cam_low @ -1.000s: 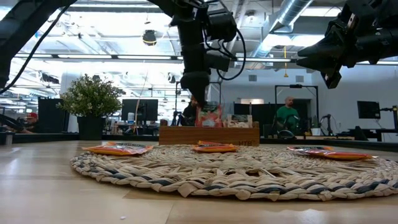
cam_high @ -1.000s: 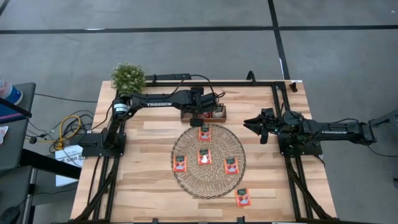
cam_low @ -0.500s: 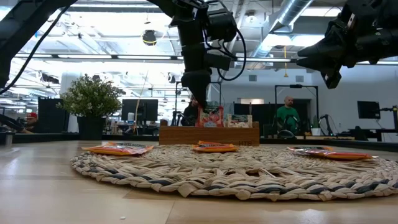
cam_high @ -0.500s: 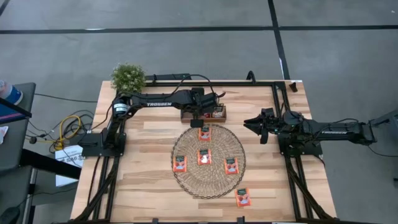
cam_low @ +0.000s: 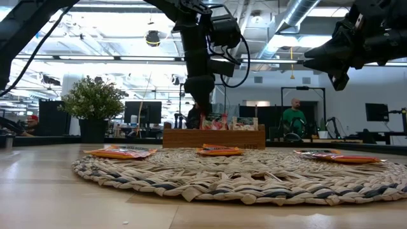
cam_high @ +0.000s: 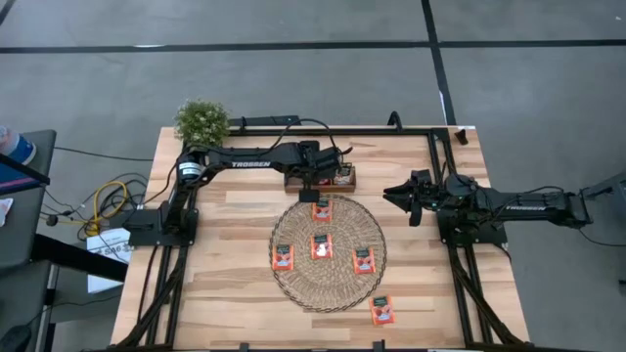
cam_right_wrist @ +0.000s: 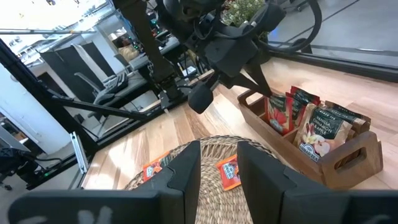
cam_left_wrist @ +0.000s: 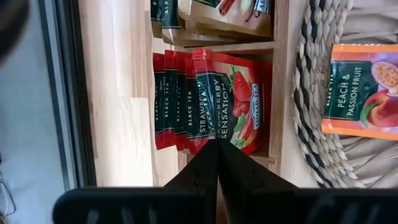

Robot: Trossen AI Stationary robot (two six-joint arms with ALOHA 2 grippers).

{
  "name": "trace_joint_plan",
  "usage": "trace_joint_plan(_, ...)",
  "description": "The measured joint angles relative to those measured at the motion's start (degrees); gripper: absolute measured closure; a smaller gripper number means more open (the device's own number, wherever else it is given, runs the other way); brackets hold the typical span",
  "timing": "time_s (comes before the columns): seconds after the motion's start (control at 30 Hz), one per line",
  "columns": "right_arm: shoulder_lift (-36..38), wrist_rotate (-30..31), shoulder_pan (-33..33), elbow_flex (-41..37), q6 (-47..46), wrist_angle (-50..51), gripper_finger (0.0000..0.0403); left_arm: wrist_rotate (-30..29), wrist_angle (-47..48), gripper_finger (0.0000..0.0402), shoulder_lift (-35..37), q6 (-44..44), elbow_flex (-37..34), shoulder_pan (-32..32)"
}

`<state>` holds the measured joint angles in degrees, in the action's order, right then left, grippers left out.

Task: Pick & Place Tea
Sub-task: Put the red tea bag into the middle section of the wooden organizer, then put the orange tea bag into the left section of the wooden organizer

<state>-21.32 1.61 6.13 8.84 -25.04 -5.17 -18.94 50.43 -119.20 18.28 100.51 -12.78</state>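
Note:
My left gripper (cam_high: 311, 182) (cam_left_wrist: 217, 144) stands over the brown wooden tray (cam_high: 320, 177) (cam_low: 213, 137) at the table's far middle, shut on a red tea sachet (cam_left_wrist: 231, 99) that stands among other red sachets in one compartment. Several orange-red sachets lie flat on the round woven mat (cam_high: 328, 284), for instance one sachet (cam_high: 320, 246), and one more sachet (cam_high: 381, 310) lies on the bare wood near the mat's near right side. My right gripper (cam_high: 396, 196) (cam_right_wrist: 219, 163) hangs open in the air at the mat's right, touching nothing. My left gripper pinches the red sachet by its upper edge (cam_left_wrist: 213, 132) between its two fingers, coming from above and pointing down. The sachet stands upright in the tray compartment, beside the other red sachets, with its top (cam_low: 213, 119) showing above the tray wall.
The tray's other compartment holds brownish sachets (cam_left_wrist: 224, 15). A potted plant (cam_high: 202, 119) stands at the far left corner. Black frame rails run along the table's left and right sides. People sit in the room behind (cam_low: 294, 114). Bare wood lies at the near left.
My left gripper has moved down over the tray, staying shut. The red sachet it holds, which stood higher above the tray wall a second ago, now sits lower inside the compartment.

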Motion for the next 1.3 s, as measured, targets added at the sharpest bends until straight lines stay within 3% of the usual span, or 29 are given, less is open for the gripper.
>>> trace_joint_plan(0.6, 0.0, 0.0, 0.0, 0.0, 0.0, 0.0, 0.0305, 1.4, 0.0, 0.0397, 0.0, -4.5, 0.0, 0.0)
trace_joint_plan(0.97, 0.0, 0.0, 0.0, 0.0, 0.0, 0.0, 0.0305, 1.0, -0.1, 0.0301, 0.0, -3.8, 0.0, 0.0)
trace_joint_plan(1.13, 0.0, 0.0, 0.0, 0.0, 0.0, 0.0, 0.0305, -4.8, 1.2, 0.0270, 0.0, -4.1, 0.6, 0.2)
trace_joint_plan(1.3, 0.0, 0.0, 0.0, 0.0, 0.0, 0.0, 0.0305, -13.4, 9.1, 0.0264, 0.2, -7.8, 5.5, 1.4)
